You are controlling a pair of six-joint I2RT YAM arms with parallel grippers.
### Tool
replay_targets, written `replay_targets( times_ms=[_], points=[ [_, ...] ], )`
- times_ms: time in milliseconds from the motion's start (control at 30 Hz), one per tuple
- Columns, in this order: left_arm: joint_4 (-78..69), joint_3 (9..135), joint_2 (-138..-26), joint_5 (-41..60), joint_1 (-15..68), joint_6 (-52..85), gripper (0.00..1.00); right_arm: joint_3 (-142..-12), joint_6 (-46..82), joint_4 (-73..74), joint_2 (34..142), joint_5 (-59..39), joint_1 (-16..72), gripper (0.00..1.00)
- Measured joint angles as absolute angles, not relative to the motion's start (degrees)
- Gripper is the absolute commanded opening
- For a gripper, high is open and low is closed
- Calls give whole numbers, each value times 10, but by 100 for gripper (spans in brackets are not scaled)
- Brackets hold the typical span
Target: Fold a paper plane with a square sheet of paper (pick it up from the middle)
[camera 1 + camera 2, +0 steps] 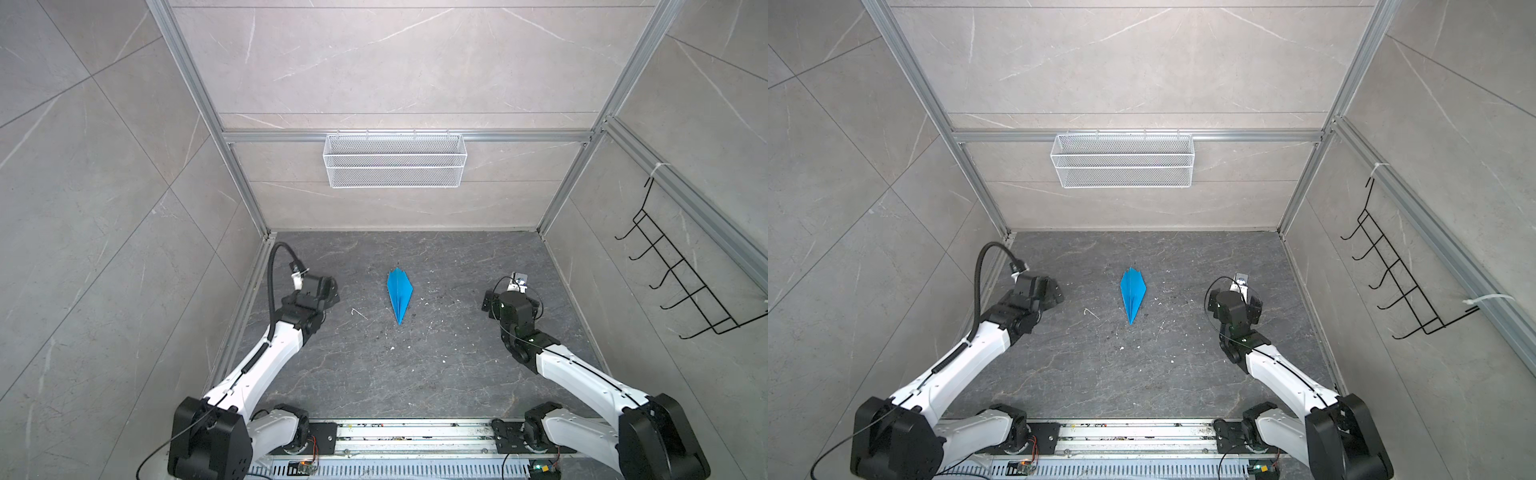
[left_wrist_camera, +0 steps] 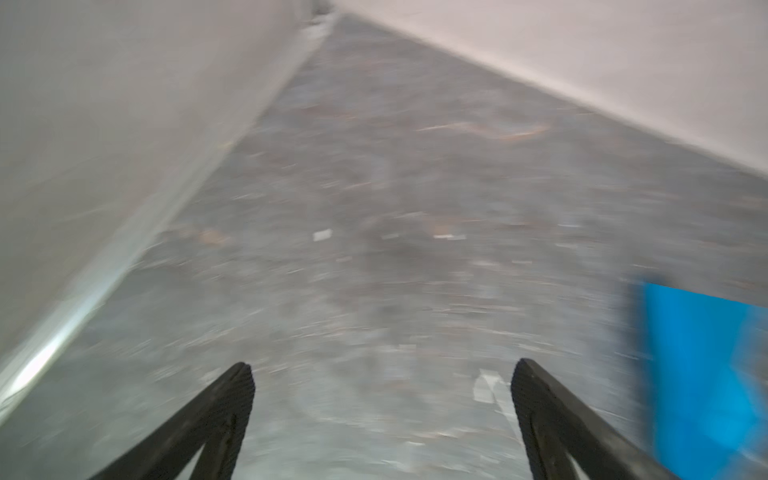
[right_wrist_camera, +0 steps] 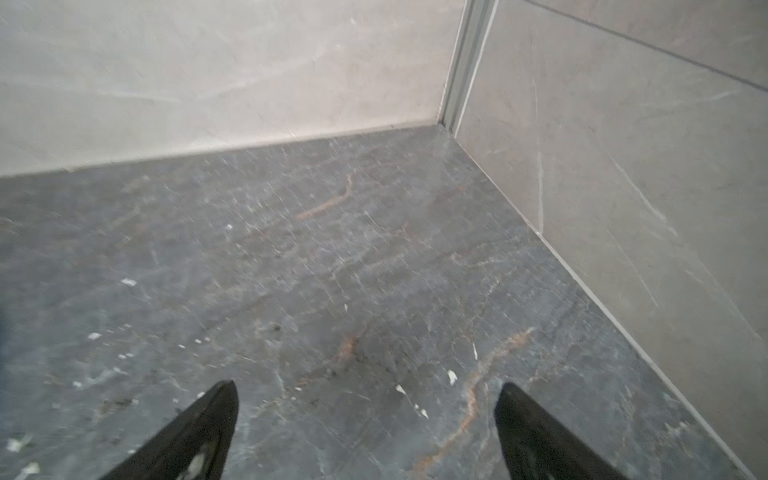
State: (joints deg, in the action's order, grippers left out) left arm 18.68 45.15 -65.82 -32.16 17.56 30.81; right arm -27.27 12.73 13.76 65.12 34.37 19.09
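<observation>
Starting from the dark stone table [image 1: 415, 374], we see the left gripper [image 2: 382, 374] and the right gripper [image 3: 365, 395] set well apart above it, each with fingers spread wide and holding nothing. Between them, touching neither, the paper plane [image 1: 399, 293] lies flat mid-table. Its long axis runs toward and away from the robot's base, sharp nose toward the base. We judge the folding finished; any further pick would come in from the side, and the left gripper looks slightly nearer.
</observation>
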Motion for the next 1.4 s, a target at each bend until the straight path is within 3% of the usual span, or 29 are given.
replay_targets(
  times_ms=[100,267,500,700,967,1400],
  points=[
    [130,348,-617,-360,126,283,100,-220,95,221,691,342,175,99],
    [-6,245,-614,-340,49,209,99,-189,38,345,765,312,161,99],
    [-240,184,-675,-207,24,84,99,-173,2,502,827,206,113,99],
    [-383,166,-751,-113,8,23,99,-172,-3,532,867,134,92,99],
    [-442,184,-858,-57,-20,10,100,-192,0,521,867,124,79,99],
    [-447,198,-863,-38,-29,10,100,-193,2,514,867,117,78,99]
  ],
)
